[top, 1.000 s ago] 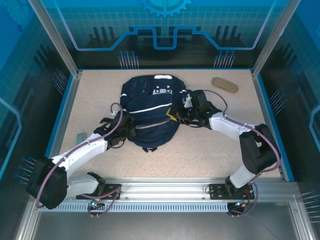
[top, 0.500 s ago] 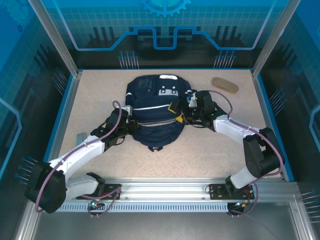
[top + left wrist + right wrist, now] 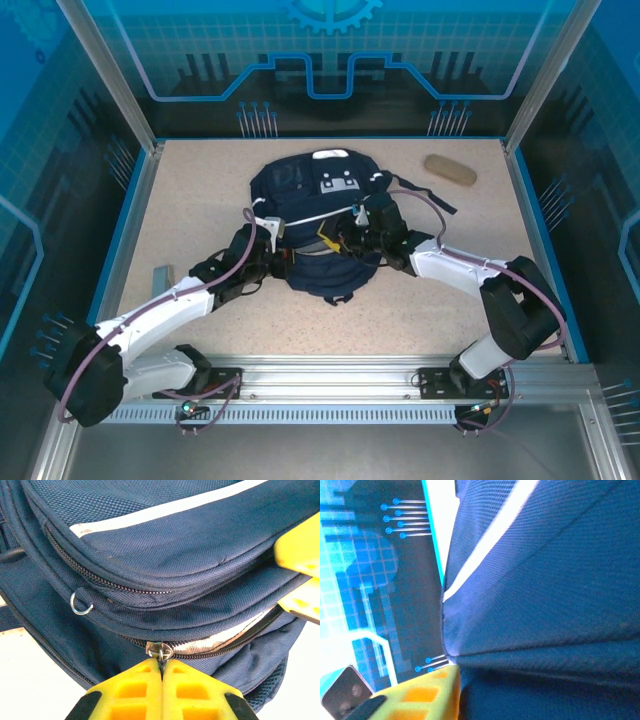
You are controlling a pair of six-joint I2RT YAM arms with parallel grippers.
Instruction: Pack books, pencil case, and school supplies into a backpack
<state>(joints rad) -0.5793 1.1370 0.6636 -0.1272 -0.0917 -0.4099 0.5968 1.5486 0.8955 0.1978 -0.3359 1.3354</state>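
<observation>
Overhead, at the left of the frame, a small grey object (image 3: 162, 273) lies on the speckled table (image 3: 190, 200) beside the left arm, apart from the bag.

Left gripper (image 3: 162, 669): the left wrist view shows its two yellow fingers (image 3: 130, 690) pressed together, with no gap between them, pinching the metal zipper pull (image 3: 160, 651) of the lower zip. The zip to the right of the pull stands parted, with pale lining showing in the opening.

Backpack (image 3: 310, 190): it lies in the middle of the table, white patches toward the far edge, between the two arms. The white stripe (image 3: 165, 510) runs across the upper part of the left wrist view. A small metal ring (image 3: 80, 604) hangs at the left, below the upper zip.

Right gripper (image 3: 332, 238): it sits at the right side of the bag, against the fabric just below the stripe. In the left wrist view, two of its yellow fingers (image 3: 300, 550) enter from the right edge, one above the other, with a fold of navy cloth between them. Whether they clamp that fold cannot be told. The right wrist view is blurred, with one yellow finger at the lower left against the fabric.

Pencil case (image 3: 450, 170): the tan pouch lies at the upper right of the table, well apart from the backpack and both grippers.
</observation>
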